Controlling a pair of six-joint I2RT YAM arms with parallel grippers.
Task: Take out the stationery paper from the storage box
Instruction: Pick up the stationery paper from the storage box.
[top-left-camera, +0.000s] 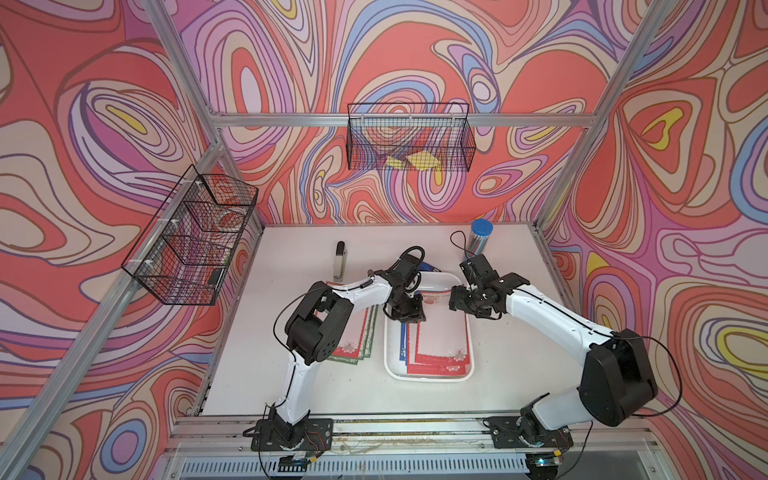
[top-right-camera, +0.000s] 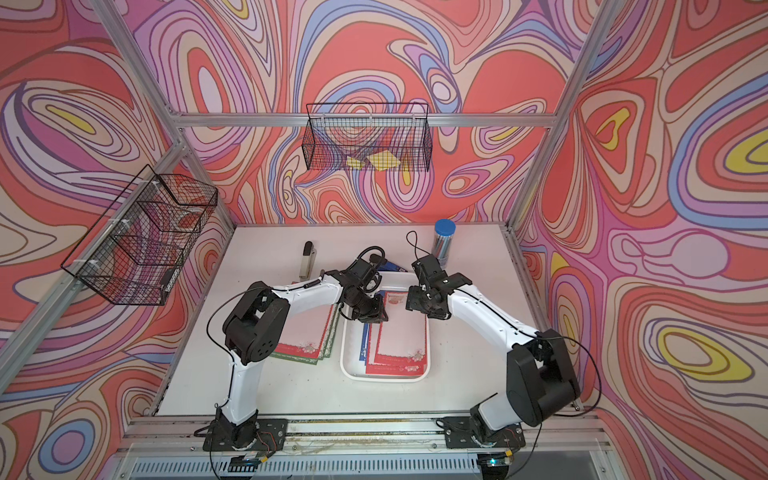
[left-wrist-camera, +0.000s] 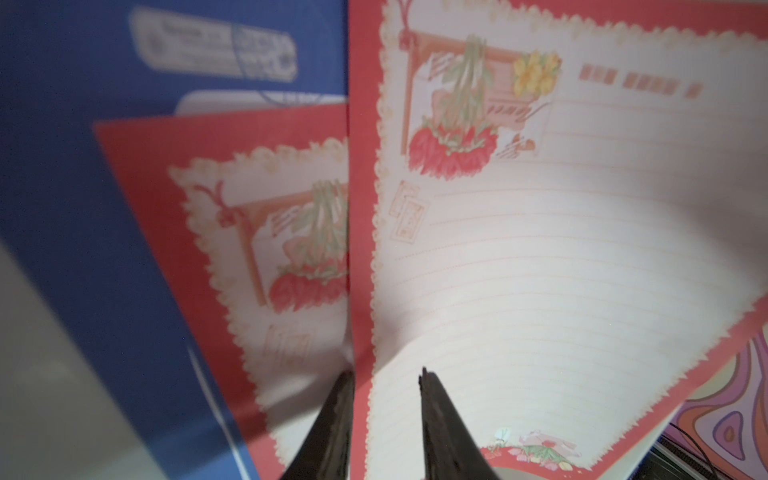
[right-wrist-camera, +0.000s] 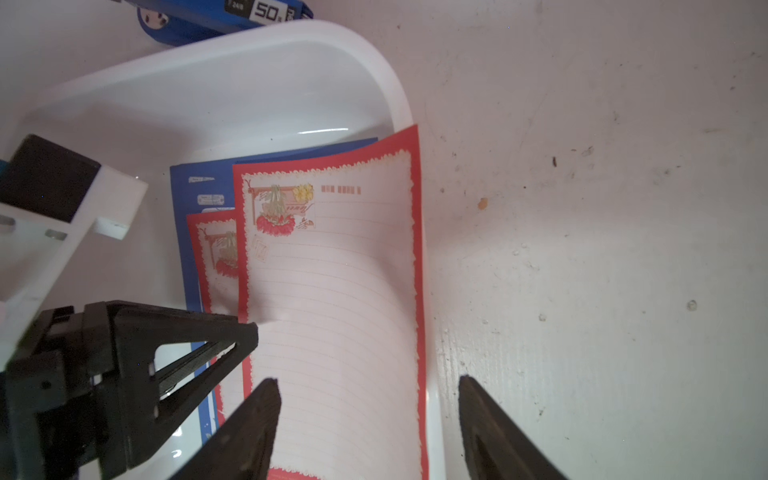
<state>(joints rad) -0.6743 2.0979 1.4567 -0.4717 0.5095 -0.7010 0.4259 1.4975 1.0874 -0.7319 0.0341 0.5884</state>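
Closest to the lens in the L wrist view: the two black fingers (left-wrist-camera: 438, 419) of the L claw (left-wrist-camera: 384, 370). They stand a little apart, a narrow gap, w/ the red side border of the top sheet (left-wrist-camera: 540, 257) running btwn them. One finger lies over the sheet's lined face, the other sits just past its edge. Can't tell if the paper is actually pinched. The sheet bows up off the ones below, and its edge on the R-arm side lies along the rim of the storage box (right-wrist-camera: 249, 95).

R claw (right-wrist-camera: 368, 378) is spread wide, holding nothing. Its fingers straddle that same rim & the sheet's red edge, above the box's far half.

Stationery paper inside the box: the top sheet, a 2nd red-bordered sheet (left-wrist-camera: 257, 249) under it, then a blue sheet (left-wrist-camera: 83, 166). A pile (top-left-camera: 353, 349) of red- & green-bordered sheets lies flat on the table (top-left-camera: 332, 386) just beside the box on the L-arm side, partly under that arm.

Just beyond the box's far rim is a blue pack (right-wrist-camera: 224, 16). Further back from the box are a stapler (top-left-camera: 340, 259) toward the L-arm side & a blue-capped canister (top-left-camera: 480, 239) toward the R-arm side. A wire basket (top-left-camera: 409, 137) hangs on the back wall well above the box, w/ yellow notes (top-left-camera: 411, 162) in it.
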